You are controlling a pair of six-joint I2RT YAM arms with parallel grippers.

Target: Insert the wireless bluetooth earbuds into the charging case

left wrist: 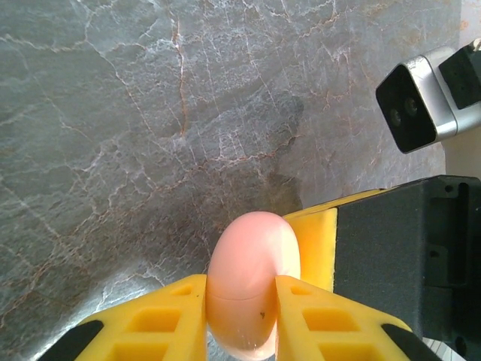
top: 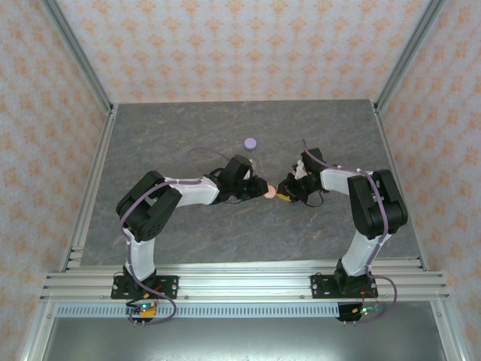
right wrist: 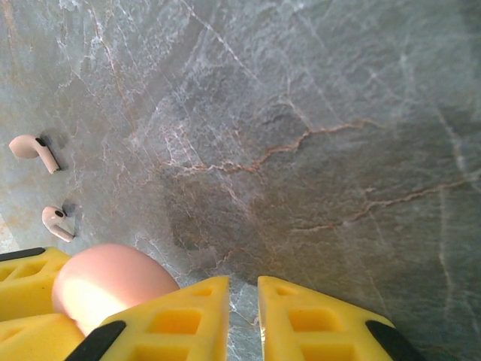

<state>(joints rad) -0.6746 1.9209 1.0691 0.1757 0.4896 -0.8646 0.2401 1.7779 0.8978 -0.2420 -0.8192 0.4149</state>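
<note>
The wireless bluetooth earbuds [right wrist: 32, 150], two pale pink ones, lie loose on the marble table [right wrist: 338, 150]. We see the left gripper [left wrist: 240, 289] clamped on the pink charging case [left wrist: 254, 248]. The right gripper [right wrist: 242, 293] is closed on nothing, just beside that case.

Pink case [left wrist: 252, 289], yellow fingers [left wrist: 323, 323], pale pink earbuds [right wrist: 31, 147], lilac case [top: 251, 142], grey table [left wrist: 150, 113] with pale veins.

This is a robot test cell, a lab setup rather than a home. A grey stone-patterned bench [top: 188, 135] is boxed in by aluminium frame posts [top: 77, 54] and wall panels [top: 240, 45] papered in an orange floral print. The left arm [top: 154, 207] and right arm [top: 373, 199] are bolted to slotted aluminium rails [top: 240, 283] along the bench's near edge.
</note>
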